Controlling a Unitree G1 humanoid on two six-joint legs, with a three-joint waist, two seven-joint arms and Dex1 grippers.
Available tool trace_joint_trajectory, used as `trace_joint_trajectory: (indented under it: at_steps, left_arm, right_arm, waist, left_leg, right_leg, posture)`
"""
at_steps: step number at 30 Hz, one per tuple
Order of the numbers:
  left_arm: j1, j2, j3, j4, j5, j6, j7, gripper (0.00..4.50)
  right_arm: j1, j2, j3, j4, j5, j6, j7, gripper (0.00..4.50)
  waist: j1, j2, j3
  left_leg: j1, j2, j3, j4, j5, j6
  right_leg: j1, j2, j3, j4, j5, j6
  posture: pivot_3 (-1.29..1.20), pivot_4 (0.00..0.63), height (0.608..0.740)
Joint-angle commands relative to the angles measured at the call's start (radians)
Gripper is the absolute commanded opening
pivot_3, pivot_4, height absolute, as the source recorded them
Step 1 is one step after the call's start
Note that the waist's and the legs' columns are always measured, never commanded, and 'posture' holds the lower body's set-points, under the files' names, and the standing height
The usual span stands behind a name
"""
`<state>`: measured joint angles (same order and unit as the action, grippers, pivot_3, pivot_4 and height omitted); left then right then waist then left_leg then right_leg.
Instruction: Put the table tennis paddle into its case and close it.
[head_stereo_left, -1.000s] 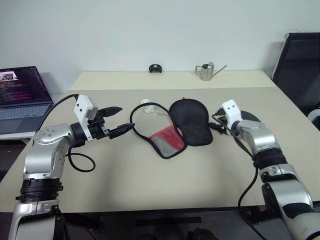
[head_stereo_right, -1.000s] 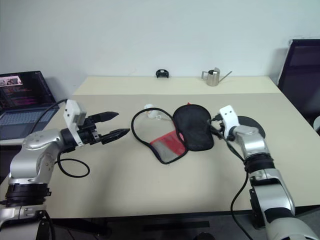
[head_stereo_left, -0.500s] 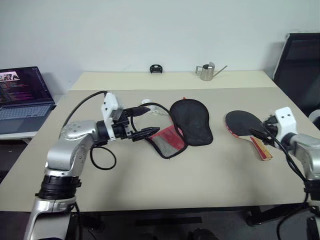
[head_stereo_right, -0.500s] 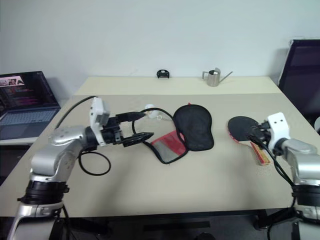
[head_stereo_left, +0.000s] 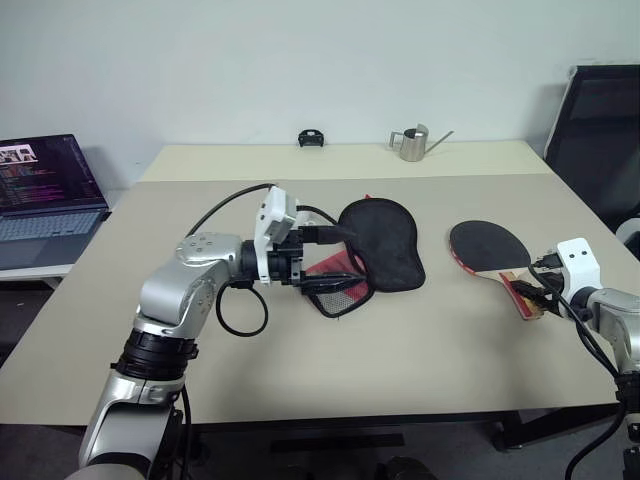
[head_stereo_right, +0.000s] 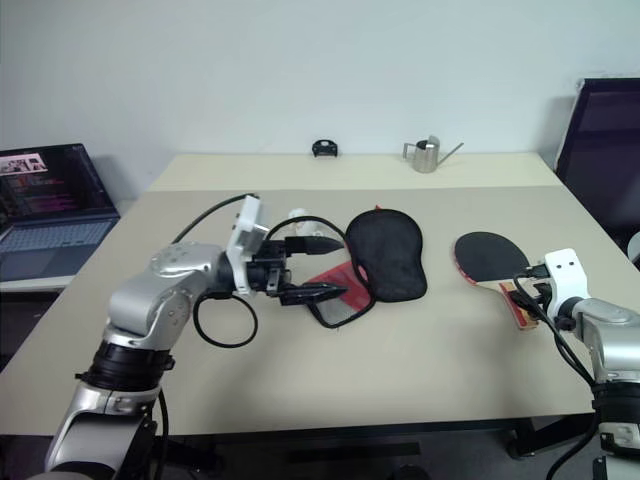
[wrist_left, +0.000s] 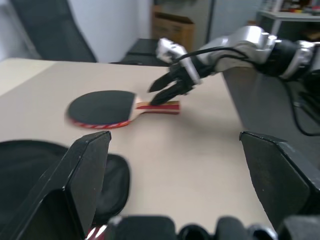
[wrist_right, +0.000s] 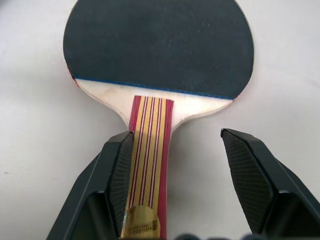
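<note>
The table tennis paddle lies flat on the table at the right, black face up and striped handle pointing toward me. My right gripper is open around that handle, which lies against one finger and apart from the other. The case lies open at mid-table, black flap spread out, red mesh part nearer me. My left gripper is wide open, pointing right, with one finger above the case's open edge and the other over the red mesh. I cannot tell whether it touches the case.
A laptop stands on a side desk at the left. A metal watering can and a small black object sit on the far table. A black chair is at the right. The case's ball charm lies behind my left gripper.
My left gripper has swung right, from beside the case to over its open edge. My right gripper has moved right and nearer, from the case to the paddle's handle, uncovering the paddle.
</note>
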<state>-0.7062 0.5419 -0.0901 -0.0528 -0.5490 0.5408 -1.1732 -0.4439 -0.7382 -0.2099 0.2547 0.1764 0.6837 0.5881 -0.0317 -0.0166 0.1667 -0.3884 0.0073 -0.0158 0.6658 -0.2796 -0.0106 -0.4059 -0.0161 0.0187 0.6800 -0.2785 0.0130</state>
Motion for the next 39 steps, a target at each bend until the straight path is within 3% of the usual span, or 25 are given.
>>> trace_joint_trajectory:
  at_steps: [1, 13, 20, 26, 39]
  left_arm:
    - [-0.038, -0.009, -0.003, -0.001, -0.002, -0.013, -0.018, 4.50]
    - [-0.040, -0.004, 0.002, 0.005, 0.010, -0.020, -0.025, 4.50]
    - [-0.029, 0.001, 0.007, -0.001, 0.008, -0.020, -0.018, 4.50]
    - [-0.033, -0.003, 0.004, 0.011, 0.013, -0.027, -0.017, 4.50]
    - [-0.028, -0.008, 0.006, 0.015, 0.020, -0.035, -0.012, 4.50]
  right_arm:
    - [-0.046, -0.005, 0.013, 0.054, -0.014, -0.038, -0.002, 3.02]
    - [-0.099, 0.029, 0.075, 0.199, -0.041, -0.084, -0.009, 3.02]
    - [-0.054, 0.032, 0.058, 0.104, 0.001, 0.007, 0.006, 3.02]
    - [-0.054, 0.037, 0.064, 0.109, -0.023, 0.004, -0.020, 4.48]
    - [-0.107, 0.093, 0.032, 0.233, -0.002, -0.029, -0.044, 4.48]
  waist:
    - [0.000, 0.000, 0.000]
    - [0.000, 0.000, 0.000]
    - [0.002, 0.000, 0.000]
    - [-0.001, 0.000, 0.000]
    - [-0.005, -0.004, -0.002]
  left_leg:
    - [0.000, 0.000, 0.000, 0.000, 0.000, 0.000]
    - [0.001, 0.000, 0.000, 0.000, 0.000, 0.000]
    - [0.002, 0.001, -0.001, 0.001, 0.000, 0.000]
    - [0.003, 0.001, 0.000, 0.000, 0.000, 0.000]
    - [0.008, 0.002, 0.002, 0.001, 0.000, 0.000]
  right_leg:
    - [0.000, 0.000, 0.000, 0.000, 0.000, 0.000]
    - [0.001, 0.001, 0.000, 0.000, 0.000, 0.000]
    - [0.002, 0.001, 0.000, 0.000, 0.000, 0.000]
    - [0.002, 0.001, 0.000, 0.000, 0.000, 0.000]
    - [0.007, 0.002, 0.003, 0.001, 0.000, 0.000]
  posture:
    - [0.00, 0.150, 0.740]
    - [0.00, 0.150, 0.740]
    - [0.00, 0.150, 0.740]
    - [0.00, 0.150, 0.740]
    - [0.00, 0.150, 0.740]
